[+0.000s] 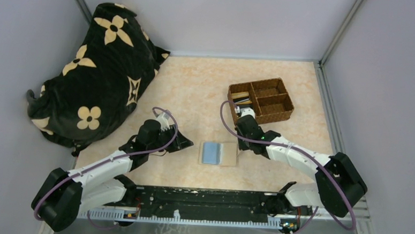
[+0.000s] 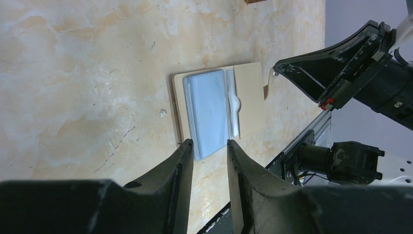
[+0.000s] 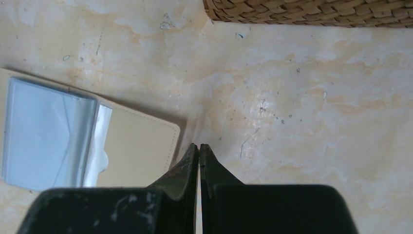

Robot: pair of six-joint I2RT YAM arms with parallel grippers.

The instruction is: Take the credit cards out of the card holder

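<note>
The card holder [image 1: 229, 155] lies open and flat on the table between my arms, its pale blue inner sleeves [image 1: 211, 152] on the left and a cream face on the right. In the left wrist view my left gripper [image 2: 208, 144] hovers open just short of the card holder [image 2: 249, 100], a corner of the blue sleeves [image 2: 209, 112] showing between its tips. My right gripper [image 3: 199, 146] is shut and empty, its tips beside the right edge of the card holder [image 3: 136, 146]. Thin tan and pale credit cards [image 1: 241, 99] lie in the woven tray's left compartment.
The brown woven tray [image 1: 272, 118] stands behind the right gripper, and its wall [image 3: 311, 12] fills the top of the right wrist view. A black cushion with cream flowers [image 1: 95, 73] fills the back left. Grey walls enclose the table.
</note>
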